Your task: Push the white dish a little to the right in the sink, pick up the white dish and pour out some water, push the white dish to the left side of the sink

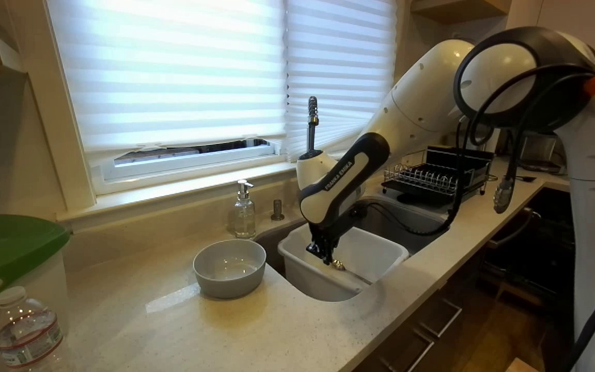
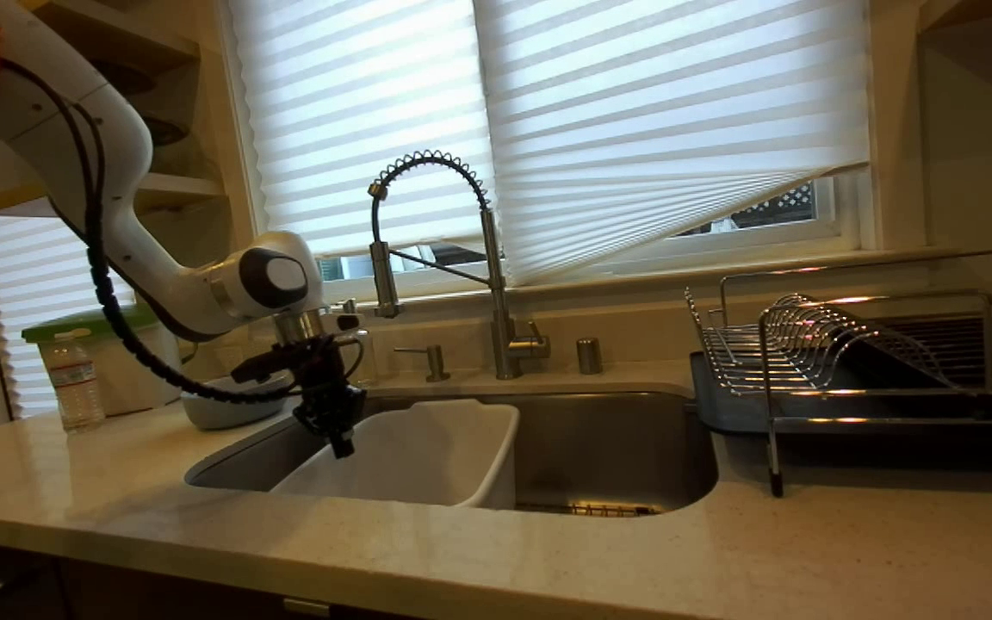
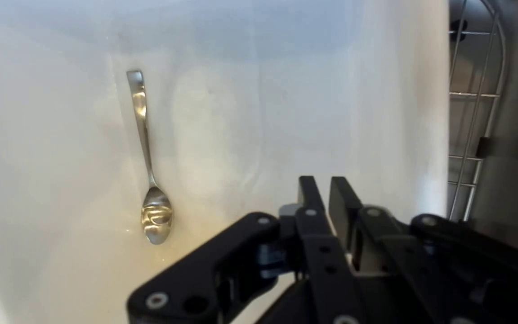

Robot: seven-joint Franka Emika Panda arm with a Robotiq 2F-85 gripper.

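Was a kitchen. In an exterior view, sink [image 2: 616,439] sat in a pale countertop [image 2: 634,551], spring-neck faucet [image 2: 496,280] at its 12 o'clock, wire dish rack [image 2: 832,344] at 3. In an exterior view, dark cabinet fronts [image 1: 460,289] sat at the sink's 5.

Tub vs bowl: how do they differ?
Shape: the tub is rectangular with rounded corners, the bowl round.
Size: the tub is clearly larger than the bowl.
Colour: the tub is white, the bowl greyish.
Place: the tub sits in the sink, the bowl on the counter.
Shared: both are open-topped.
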